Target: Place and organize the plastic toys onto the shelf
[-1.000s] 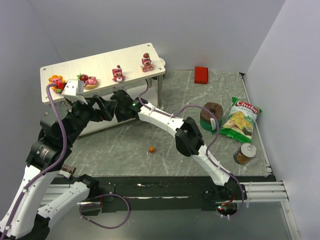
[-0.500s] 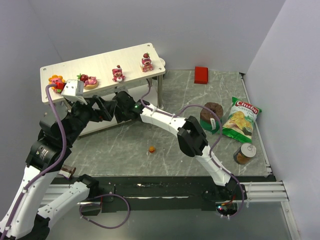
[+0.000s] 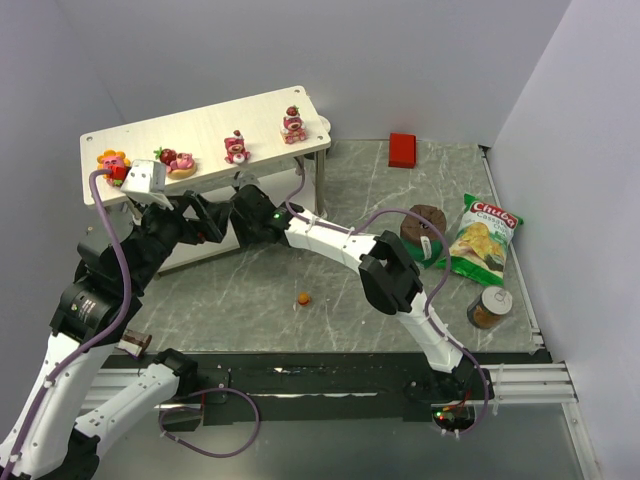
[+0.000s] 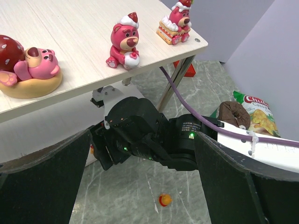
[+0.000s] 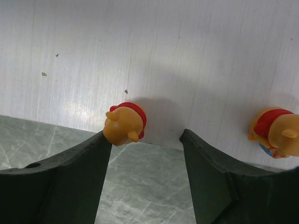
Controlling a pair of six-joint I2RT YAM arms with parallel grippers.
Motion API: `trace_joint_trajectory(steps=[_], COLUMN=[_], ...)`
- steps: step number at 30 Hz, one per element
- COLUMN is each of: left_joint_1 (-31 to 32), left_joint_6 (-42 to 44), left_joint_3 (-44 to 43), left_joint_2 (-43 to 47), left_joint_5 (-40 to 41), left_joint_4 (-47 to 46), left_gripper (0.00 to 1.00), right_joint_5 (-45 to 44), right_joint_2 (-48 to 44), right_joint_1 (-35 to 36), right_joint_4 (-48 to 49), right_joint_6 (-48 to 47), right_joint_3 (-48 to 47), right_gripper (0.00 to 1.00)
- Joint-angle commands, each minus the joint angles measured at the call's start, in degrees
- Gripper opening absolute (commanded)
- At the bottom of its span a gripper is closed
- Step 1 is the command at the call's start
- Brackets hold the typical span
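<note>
Only the right wrist view shows the right gripper at the shelf. Its jaws are parted and empty, with one small orange bear at its left fingertip and a second bear beyond its right finger. The left gripper gapes wide and empty. Pink bears stand beyond it, and a third orange bear lies on the floor beneath. The chip bag has lettering that begins "Chu".

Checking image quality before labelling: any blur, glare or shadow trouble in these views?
Top external: even, soft light, all sharp. Left wrist: pink bear crisp, own fingers dark and soft-edged. Right wrist: pale sheen on the shelf board, soft shadow beside the orange bear.
</note>
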State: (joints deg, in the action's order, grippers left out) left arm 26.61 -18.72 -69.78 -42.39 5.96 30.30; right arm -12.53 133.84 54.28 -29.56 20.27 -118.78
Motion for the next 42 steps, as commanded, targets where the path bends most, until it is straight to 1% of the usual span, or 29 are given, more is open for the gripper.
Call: trace_joint_trajectory(steps=[1, 12, 18, 27, 33, 42], left_joint_1=[0.2, 0.2, 0.2, 0.2, 0.3, 0.2], left_joint_6=[0.4, 0.7, 0.8, 0.8, 0.8, 1.0], left_joint_3=[-0.5, -0.7, -0.5, -0.5, -0.5, -0.5], left_joint_2=[0.5, 0.4, 0.3, 0.0, -0.1, 0.1], left_joint_5=[1.1, 1.3, 1.3, 1.3, 1.7, 2.0], left_joint_4=[-0.9, -0.9, -1.0, -0.9, -0.8, -0.6], left_gripper=[0.96, 0.96, 0.96, 0.96, 0.96, 0.96], right_joint_5=[-1.0, -2.0, -0.3, 4.4, 6.4, 10.0], right_joint_2=[-2.5, -1.9, -1.9, -0.9, -0.2, 0.1], right_joint_1=[-0.6, -0.8, -2.0, -2.2, -1.6, -1.0], right_joint_4=[-0.6, -0.9, 0.3, 6.7, 8.3, 13.0], right_joint_6=[-0.1, -0.7, -1.2, -5.3, -7.0, -13.0], right_joint_3=[1.9, 2.5, 4.1, 5.1, 4.6, 6.9], right_gripper=[0.66, 0.61, 0.60, 0.56, 0.52, 0.46])
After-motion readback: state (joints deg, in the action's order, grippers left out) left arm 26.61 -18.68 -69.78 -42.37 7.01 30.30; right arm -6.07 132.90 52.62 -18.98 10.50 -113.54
